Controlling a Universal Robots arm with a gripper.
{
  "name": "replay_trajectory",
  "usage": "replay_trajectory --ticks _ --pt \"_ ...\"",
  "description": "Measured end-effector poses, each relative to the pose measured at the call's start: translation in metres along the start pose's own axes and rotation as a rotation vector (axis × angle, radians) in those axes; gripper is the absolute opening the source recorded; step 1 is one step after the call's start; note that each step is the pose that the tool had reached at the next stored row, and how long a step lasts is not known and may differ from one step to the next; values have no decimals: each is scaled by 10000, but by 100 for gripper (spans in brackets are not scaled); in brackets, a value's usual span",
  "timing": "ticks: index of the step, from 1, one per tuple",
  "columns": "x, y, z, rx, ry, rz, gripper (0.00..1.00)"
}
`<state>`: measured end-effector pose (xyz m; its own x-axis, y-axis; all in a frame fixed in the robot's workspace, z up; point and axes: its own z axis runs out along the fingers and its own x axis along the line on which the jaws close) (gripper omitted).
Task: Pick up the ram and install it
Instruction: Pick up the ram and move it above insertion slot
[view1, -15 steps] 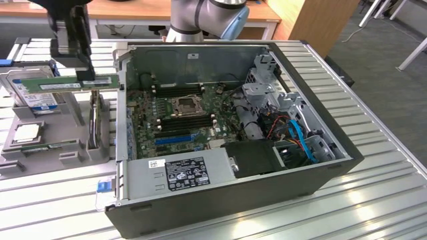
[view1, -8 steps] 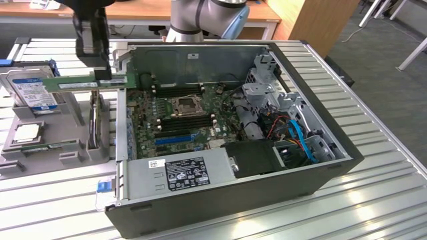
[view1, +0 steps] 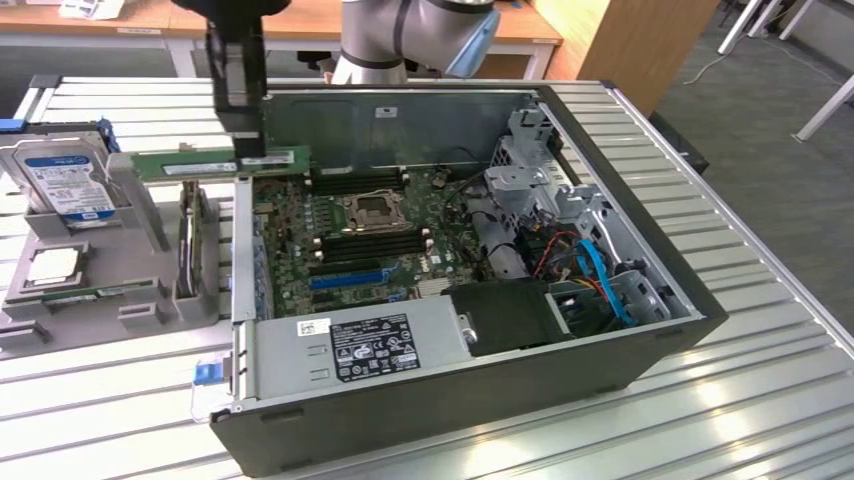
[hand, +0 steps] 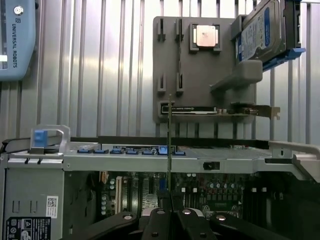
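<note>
The ram is a long thin green stick, held level above the left wall of the open computer case. My gripper is shut on it near its right half, coming down from above. In the wrist view the ram shows edge-on as a thin line rising from between my gripper's fingers. The motherboard lies inside the case, with black slots on both sides of the processor socket. The ram hangs above and to the exterior view's left of those slots, touching none of them.
A grey parts holder stands at the exterior view's left of the case, carrying a hard drive with a blue-and-white label and a square silver processor chip. The power supply, drive cage and cables crowd the case.
</note>
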<state>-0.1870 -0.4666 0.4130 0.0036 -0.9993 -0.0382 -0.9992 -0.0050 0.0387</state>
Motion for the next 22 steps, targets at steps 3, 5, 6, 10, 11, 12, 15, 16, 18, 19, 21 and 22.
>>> replay_trajectory --ticks 3,5,6,10,11,12,15,16,18,19,21,22 --pt "0 -128 -5 -2 -3 -2 11" --pt "0 -216 -8 -4 -7 -5 11" --pt "0 -260 -10 -5 -8 -6 11" --pt "1 -442 -17 -9 -15 -11 11" --pt "1 -487 -19 -9 -18 -12 11" --pt "2 -532 -21 -10 -19 -16 11" --pt "2 -663 -26 -12 -24 -20 11" --pt "2 -704 -27 -13 -25 -23 11" --pt "2 -789 -30 -13 -28 -23 11" --pt "3 -834 -32 -14 -29 -26 11" --pt "3 -928 -36 -16 -31 -29 11" --pt "3 -973 -38 -17 -33 -31 11"
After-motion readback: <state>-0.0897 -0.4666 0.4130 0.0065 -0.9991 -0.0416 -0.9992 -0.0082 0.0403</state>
